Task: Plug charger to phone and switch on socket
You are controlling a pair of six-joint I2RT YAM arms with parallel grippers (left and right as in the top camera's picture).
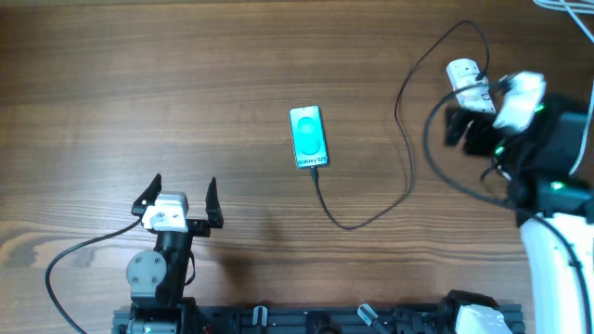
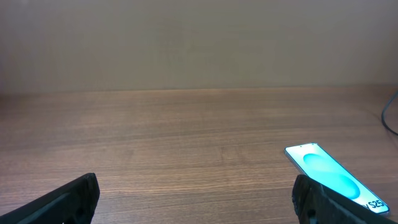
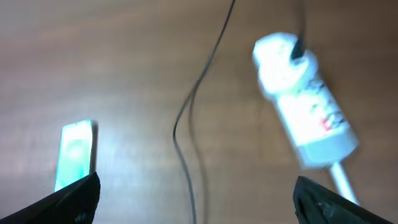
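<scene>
The phone (image 1: 309, 137) lies flat mid-table, cyan screen up; it also shows in the left wrist view (image 2: 334, 176) and the right wrist view (image 3: 76, 153). The thin black charger cable (image 1: 406, 158) runs from the phone's near end, curves right and up to the socket (image 1: 469, 85), a white power strip at the far right, also in the right wrist view (image 3: 305, 112). My right gripper (image 1: 459, 130) hovers open just beside and below the socket, holding nothing. My left gripper (image 1: 181, 199) is open and empty at the near left, well away from the phone.
A thick white cord (image 3: 343, 182) leaves the socket's near end. White cables (image 1: 571, 14) lie at the far right corner. A black cable (image 1: 70, 264) trails from the left gripper's wrist. A black rail (image 1: 316, 320) runs along the front edge.
</scene>
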